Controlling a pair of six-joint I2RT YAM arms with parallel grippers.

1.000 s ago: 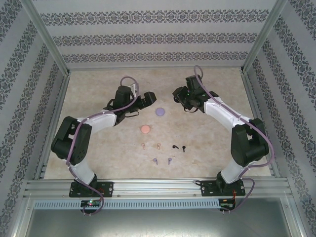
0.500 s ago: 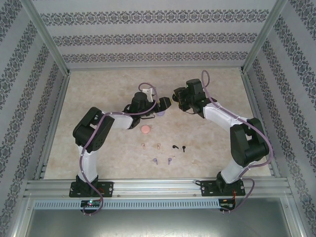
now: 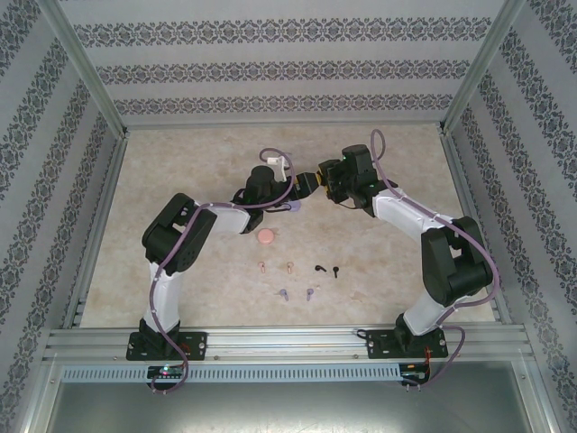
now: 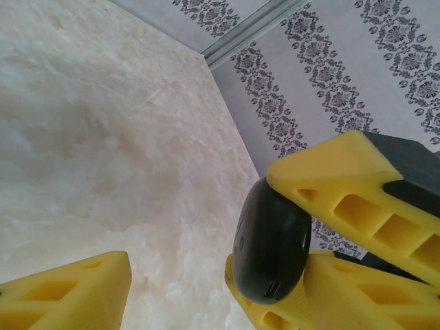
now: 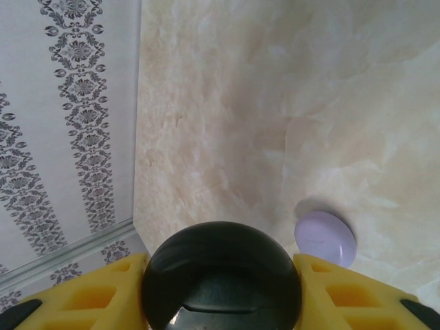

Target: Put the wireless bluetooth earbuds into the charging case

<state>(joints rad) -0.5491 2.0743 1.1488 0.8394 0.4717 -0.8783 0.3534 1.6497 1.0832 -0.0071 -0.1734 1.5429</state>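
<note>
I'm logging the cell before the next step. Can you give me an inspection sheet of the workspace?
Surface: beige marbled table, no spills seen.
Job's things: pinkish-tan earbuds, black earbuds and purple earbuds lie loose in pairs near the front. The pink case and purple case are on the table; the black case is held up.
Clutter: nothing seen.
Grippers: right gripper shut on the black case; left gripper open, close beside it.
Cables: purple cables loop along both arms, clear of the earbuds.
Surroundings: patterned walls, metal frame.
</note>
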